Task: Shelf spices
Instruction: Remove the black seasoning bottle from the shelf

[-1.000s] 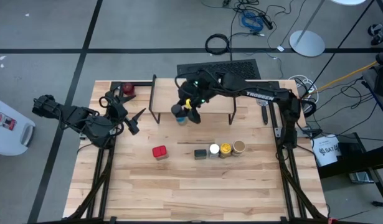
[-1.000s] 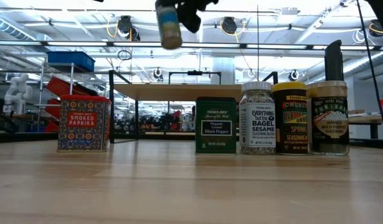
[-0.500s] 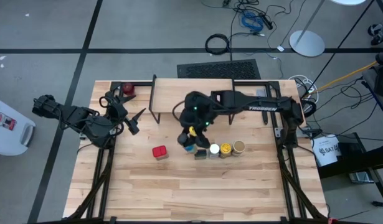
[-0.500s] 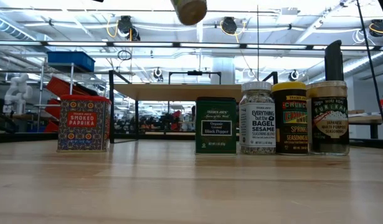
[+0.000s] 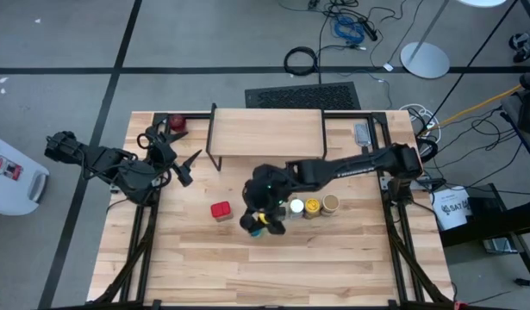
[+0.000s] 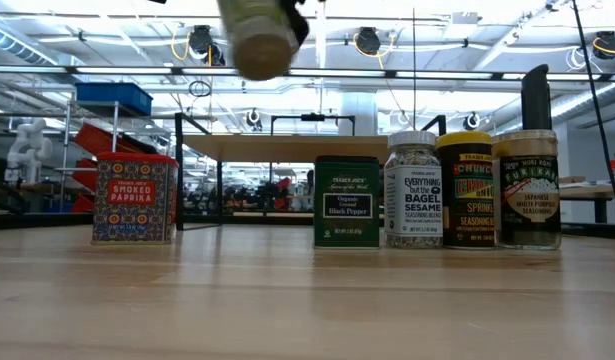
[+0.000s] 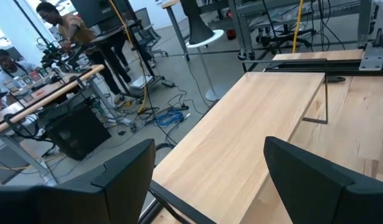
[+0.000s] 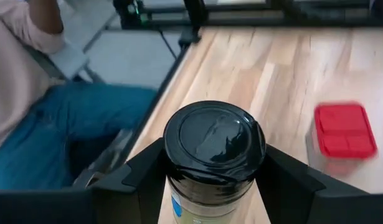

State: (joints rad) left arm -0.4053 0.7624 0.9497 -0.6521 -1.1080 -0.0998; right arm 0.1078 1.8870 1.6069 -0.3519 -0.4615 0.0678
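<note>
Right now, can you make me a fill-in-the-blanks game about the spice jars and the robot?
1. The right end effector is holding a jar with a ____ lid.
2. The shelf has ____ spices on it.
3. The square paprika tin is colored ____.
4. ____ containers stand in the row with the green pepper tin.

Missing words: black; no; red; Four

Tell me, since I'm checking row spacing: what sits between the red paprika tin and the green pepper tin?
Nothing: in the low view, bare tabletop separates the paprika tin and pepper tin.
</note>
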